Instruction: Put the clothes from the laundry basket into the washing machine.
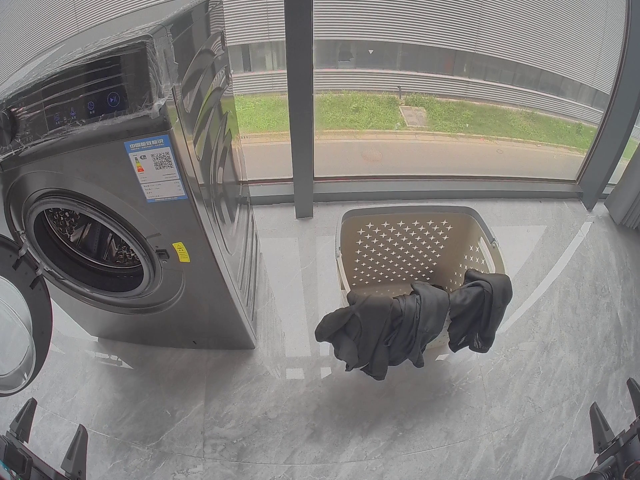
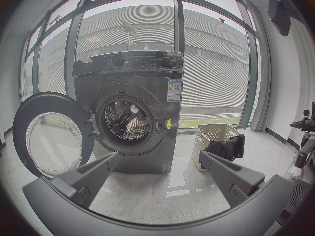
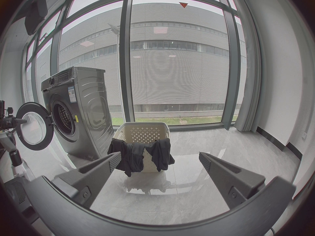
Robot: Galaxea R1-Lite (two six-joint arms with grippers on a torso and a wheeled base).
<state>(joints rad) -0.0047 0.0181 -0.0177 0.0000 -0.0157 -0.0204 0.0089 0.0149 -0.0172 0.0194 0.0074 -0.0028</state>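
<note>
Clothes [image 1: 413,325] hang over the basket [image 1: 413,248] rim; left gripper [image 1: 53,428], right gripper [image 1: 613,411] gape empty, well short. Best pinch the bunched middle.

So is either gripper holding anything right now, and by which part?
Nothing is held. The left gripper and right gripper are both open and empty. The dark clothes hang over the laundry basket rim.

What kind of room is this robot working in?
Probably a laundry corner in a glass-walled building: a washing machine with door open, a laundry basket draped with dark clothes, tall windows behind.
</note>
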